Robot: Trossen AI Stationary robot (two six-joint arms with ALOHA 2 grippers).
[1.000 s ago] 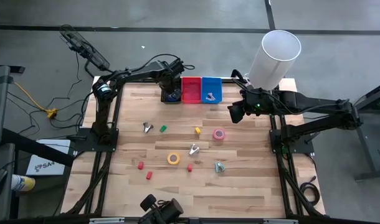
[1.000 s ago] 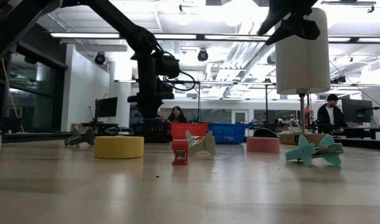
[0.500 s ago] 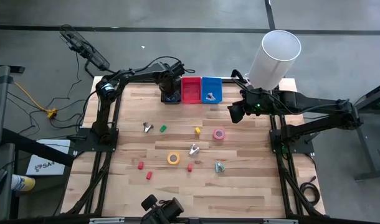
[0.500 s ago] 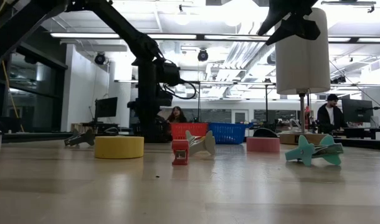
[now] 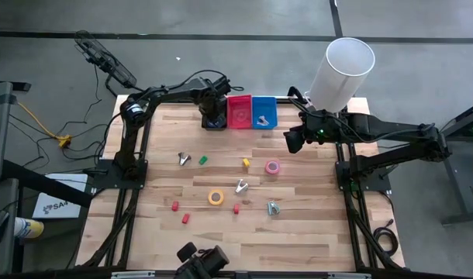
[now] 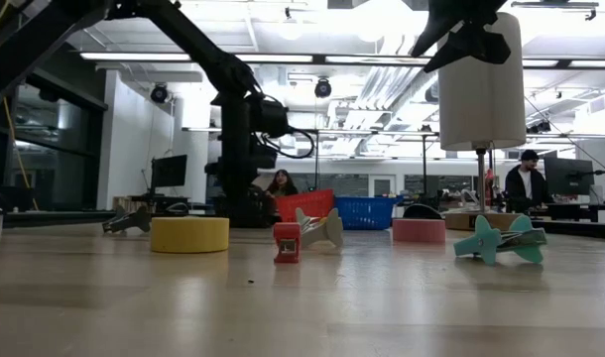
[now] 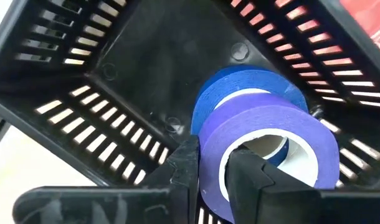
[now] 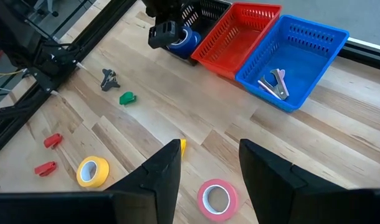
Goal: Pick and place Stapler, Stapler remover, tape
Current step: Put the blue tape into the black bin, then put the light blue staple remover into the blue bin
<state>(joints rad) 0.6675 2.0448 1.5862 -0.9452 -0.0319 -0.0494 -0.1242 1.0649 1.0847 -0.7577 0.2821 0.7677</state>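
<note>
A blue and a purple tape roll [image 7: 258,124] sit in the black basket [image 7: 115,68], the left gripper [image 7: 212,171] pinching one. Right gripper [image 8: 209,165] waits half-open at the table's right; pink roll [image 5: 273,167] and yellow roll [image 5: 215,197] remain.

Blue and purple tape rolls [image 7: 265,149] in black slatted basket [image 7: 134,81]

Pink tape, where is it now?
In the high view the pink tape lies flat on the table's right half, just right of the small yellow block, clear of both pincers.

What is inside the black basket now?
The black basket holds two tape rolls: a blue roll beneath a purple roll, pinched by the left gripper. The floor underneath them is hidden.
</note>
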